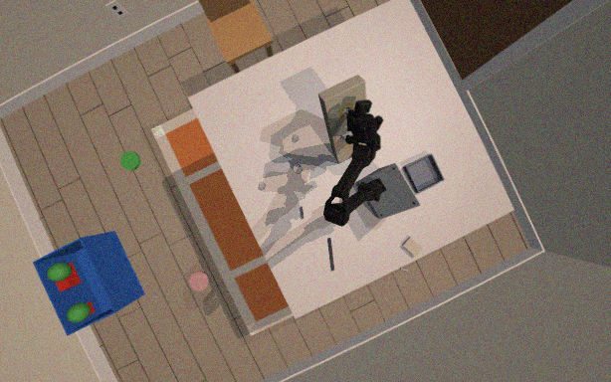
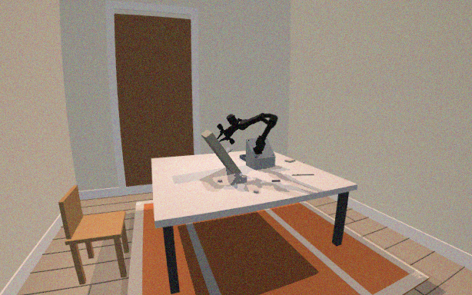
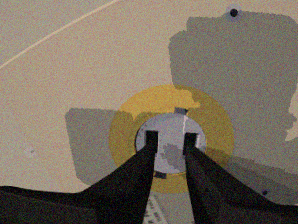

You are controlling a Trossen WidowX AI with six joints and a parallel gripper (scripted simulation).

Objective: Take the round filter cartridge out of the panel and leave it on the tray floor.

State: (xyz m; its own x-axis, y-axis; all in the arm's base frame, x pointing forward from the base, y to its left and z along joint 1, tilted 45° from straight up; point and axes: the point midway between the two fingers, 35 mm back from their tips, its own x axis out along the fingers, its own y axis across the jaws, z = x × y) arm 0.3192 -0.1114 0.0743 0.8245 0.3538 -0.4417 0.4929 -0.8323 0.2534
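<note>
The service panel (image 1: 326, 113) (image 2: 221, 150) (image 3: 55, 65) leans back on the table. The round filter cartridge (image 3: 170, 121) has a pale grey face inside a yellow ring (image 3: 122, 125) on the panel; it sits in its opening. My gripper (image 2: 220, 138) (image 3: 170, 150) is partly open, its two fingertips apart over the cartridge face with nothing gripped between them. Dark rectangles show at the tips, where the slots are; whether the tips are inside them I cannot tell. The small grey tray (image 1: 437, 167) lies beside the arm's base, with no cartridge in it.
The grey base block (image 1: 398, 191) (image 2: 261, 163) stands beside the tray. A dark rod (image 1: 330, 255) (image 2: 303, 174), a shorter bar (image 1: 301, 213) (image 2: 276, 180), a beige block (image 1: 412, 247) (image 2: 290, 160) and several small round pieces lie on the table.
</note>
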